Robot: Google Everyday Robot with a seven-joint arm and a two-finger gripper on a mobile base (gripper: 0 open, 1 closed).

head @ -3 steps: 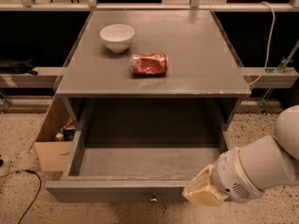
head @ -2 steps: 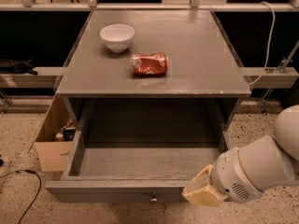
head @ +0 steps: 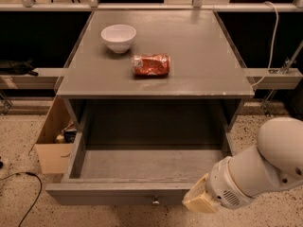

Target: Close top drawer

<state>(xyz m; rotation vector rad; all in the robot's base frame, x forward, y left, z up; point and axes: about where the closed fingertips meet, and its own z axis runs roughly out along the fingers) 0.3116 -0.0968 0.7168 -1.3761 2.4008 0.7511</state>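
Observation:
The top drawer [head: 118, 192] of the grey cabinet is pulled far out and looks empty inside. Its flat front panel faces me at the bottom of the view, with a small round metal knob [head: 155, 202] at its centre. My gripper [head: 200, 201] is at the front panel's right part, just right of the knob, at the end of the white arm [head: 265, 167] that comes in from the lower right. The gripper's tan end touches or overlaps the panel edge.
On the cabinet top [head: 203, 56] stand a white bowl [head: 118, 37] and a lying red can [head: 150, 65]. A cardboard box [head: 54, 141] sits on the floor left of the drawer. A black cable [head: 28, 193] lies on the speckled floor at lower left.

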